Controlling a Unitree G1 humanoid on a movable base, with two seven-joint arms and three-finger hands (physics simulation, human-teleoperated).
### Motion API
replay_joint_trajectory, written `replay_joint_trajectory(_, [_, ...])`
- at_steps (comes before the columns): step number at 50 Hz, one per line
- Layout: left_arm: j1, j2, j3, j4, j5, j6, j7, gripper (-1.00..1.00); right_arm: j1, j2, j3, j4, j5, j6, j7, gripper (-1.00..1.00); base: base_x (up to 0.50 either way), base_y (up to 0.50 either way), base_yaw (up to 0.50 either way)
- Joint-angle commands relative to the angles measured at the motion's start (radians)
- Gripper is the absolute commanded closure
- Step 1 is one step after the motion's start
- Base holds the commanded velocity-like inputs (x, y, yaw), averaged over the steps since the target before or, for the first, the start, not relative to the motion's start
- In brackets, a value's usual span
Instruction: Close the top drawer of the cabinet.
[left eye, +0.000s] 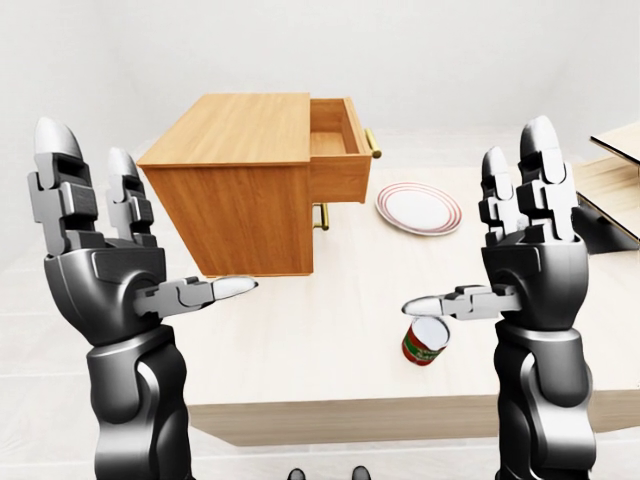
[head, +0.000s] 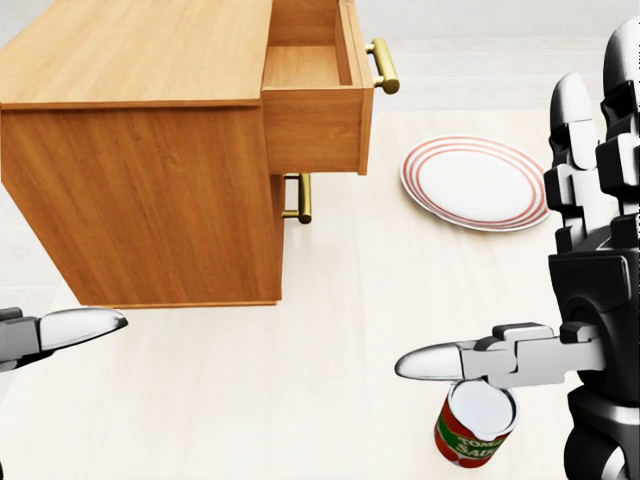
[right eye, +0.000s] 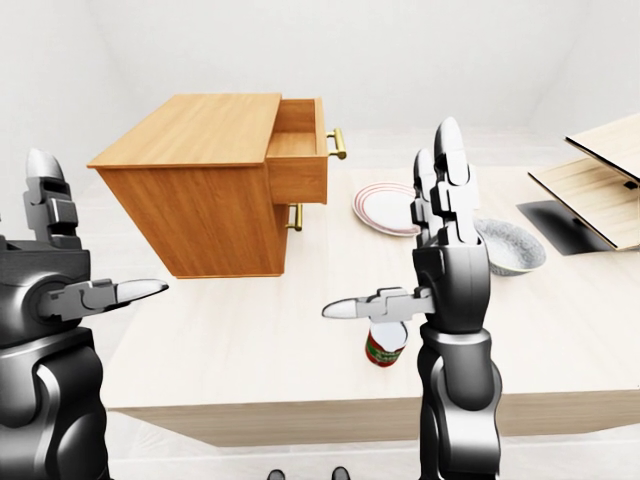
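A wooden cabinet (left eye: 235, 190) stands on the pale table (left eye: 330, 380), at the upper left of the views. Its top drawer (head: 318, 95) is pulled out to the right, with a brass handle (head: 383, 65) on its face. A second brass handle (head: 298, 198) shows on the shut drawer below. My left hand (left eye: 140, 245) is open, raised at the left, below and left of the cabinet. My right hand (left eye: 500, 250) is open, raised at the right, well apart from the drawer. Neither hand touches the cabinet.
A white plate with red rings (head: 475, 182) lies right of the drawer. A tomato sauce can (head: 472, 422) stands under my right thumb. A grey bowl (right eye: 512, 246) and a wooden stand of slanted boards with a dark part low beneath them are at the right.
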Motion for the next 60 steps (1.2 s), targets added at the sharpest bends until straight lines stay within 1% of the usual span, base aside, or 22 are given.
replay_joint_trajectory(1, [0.006,-0.003,-0.001,0.003,0.0,0.0,-0.004,-1.0,0.004,0.002,0.008,-0.004,-0.008,0.0,0.009,-1.0,0.43,0.0,0.0])
replay_joint_trajectory(12, [0.013,-0.005,-0.007,0.001,0.004,0.0,-0.007,-1.0,0.011,0.007,0.013,0.016,-0.022,0.0,0.013,-1.0,0.41,0.1,0.0])
replay_joint_trajectory(26, [0.003,-0.003,-0.005,0.0,0.003,0.0,-0.008,-1.0,0.009,0.01,-0.006,0.019,-0.015,0.0,0.007,-1.0,0.33,0.16,0.0])
replay_joint_trajectory(36, [-0.003,-0.002,-0.007,-0.01,0.002,0.0,-0.005,-1.0,0.008,0.005,-0.012,0.024,-0.008,0.0,0.006,-1.0,0.03,0.0,0.0])
replay_joint_trajectory(40, [0.002,-0.004,-0.009,-0.007,0.004,0.0,-0.007,-1.0,0.023,0.019,-0.014,0.069,-0.004,0.0,-0.005,-1.0,0.0,0.0,0.0])
replay_joint_trajectory(48, [0.016,-0.005,-0.003,-0.014,0.002,0.0,-0.012,-1.0,-0.007,0.01,-0.008,0.121,0.004,0.0,-0.014,-1.0,0.0,0.0,0.0])
replay_joint_trajectory(50, [0.017,-0.007,-0.001,-0.017,0.0,0.0,-0.011,-1.0,-0.017,0.006,-0.016,0.193,0.009,0.0,-0.009,-1.0,0.0,0.0,0.0])
replay_joint_trajectory(55, [0.015,-0.005,0.003,-0.02,-0.003,0.0,-0.012,-1.0,-0.024,0.005,-0.013,0.255,0.009,0.0,-0.019,-1.0,0.0,0.0,0.0])
replay_joint_trajectory(60, [0.02,-0.005,0.003,-0.013,0.0,0.0,-0.016,-1.0,-0.038,-0.001,-0.014,0.262,0.012,0.0,-0.026,-1.0,0.0,0.0,0.0])
